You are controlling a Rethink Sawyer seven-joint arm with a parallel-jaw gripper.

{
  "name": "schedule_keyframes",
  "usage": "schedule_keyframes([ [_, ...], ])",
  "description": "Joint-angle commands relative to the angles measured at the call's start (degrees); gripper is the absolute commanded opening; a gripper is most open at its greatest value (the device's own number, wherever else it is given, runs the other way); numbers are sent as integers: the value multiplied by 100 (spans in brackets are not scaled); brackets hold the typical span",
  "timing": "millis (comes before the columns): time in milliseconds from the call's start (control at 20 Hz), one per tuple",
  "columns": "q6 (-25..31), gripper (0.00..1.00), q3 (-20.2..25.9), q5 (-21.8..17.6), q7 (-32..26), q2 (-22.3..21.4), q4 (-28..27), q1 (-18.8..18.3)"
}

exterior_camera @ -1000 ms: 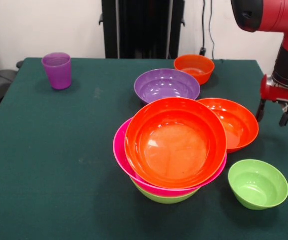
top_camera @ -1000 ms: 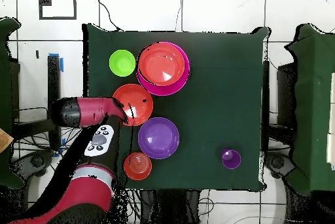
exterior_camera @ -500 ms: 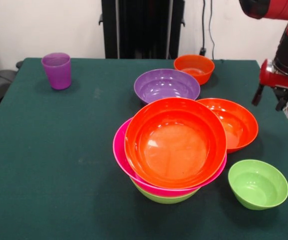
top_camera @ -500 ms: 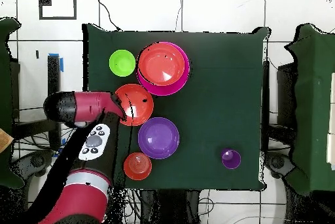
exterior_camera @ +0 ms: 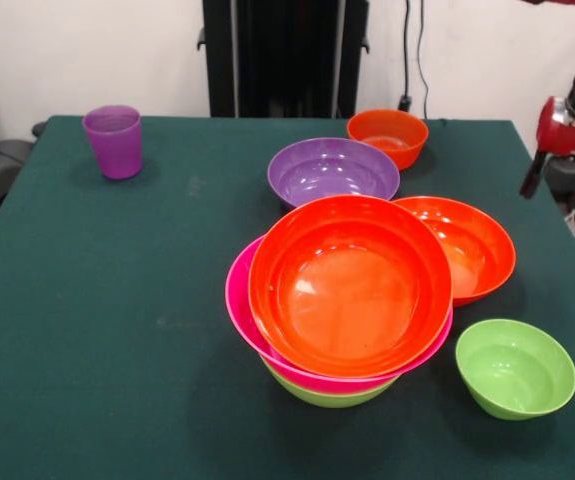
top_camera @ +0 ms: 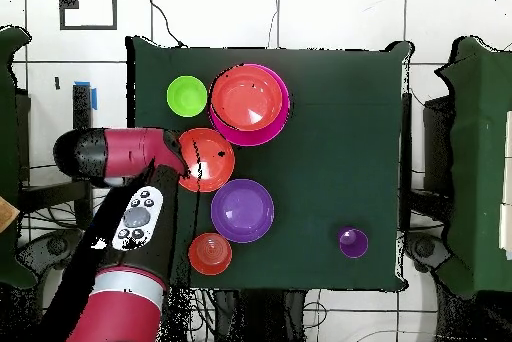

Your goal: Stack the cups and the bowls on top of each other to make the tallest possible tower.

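tower [exterior_camera: 350, 300]: three bowls nested, near-centre of the table [exterior_camera: 117, 330] in the front view. Lime green at the bottom, only a sliver of it showing; wide hot pink above it; big orange-red bowl [exterior_camera: 350, 283] on top, open side up, sitting a bit off-centre so the pink rim shows on the left.
tower, overhead: orange-red over pink [top_camera: 250, 103], near half of the table.
medium orange bowl [exterior_camera: 462, 245]: on the cloth just right of the tower and slightly farther back, rim tucked behind the top bowl's rim; cannot tell if they touch.
purple bowl [exterior_camera: 333, 170]: just behind the tower, upright, empty.
small orange bowl [exterior_camera: 388, 135]: far side, right of the purple bowl and close beside it.
small green bowl [exterior_camera: 515, 366]: near right corner, on its own, clear of the tower.
purple cup [exterior_camera: 113, 141]: far left, upright, well apart from everything else.
gripper [exterior_camera: 557, 180]: at the right edge of the front view, over the table's right side, above the cloth level, holding nothing visible.
fingers: apart, only one dark tip shows clearly.
arm [top_camera: 115, 153]: overhead, red body lies over the table's edge beside the medium orange bowl [top_camera: 204, 159].
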Motion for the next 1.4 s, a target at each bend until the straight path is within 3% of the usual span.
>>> schedule_keyframes([
  [50,535,100,341,13,931,210,-463,-126],
  [300,594,100,375,-165,571,427,-782,-273],
  [650,888,100,215,-565,86,353,-817,-332],
  [1400,1149,100,80,-1046,-121,254,-943,-441],
])
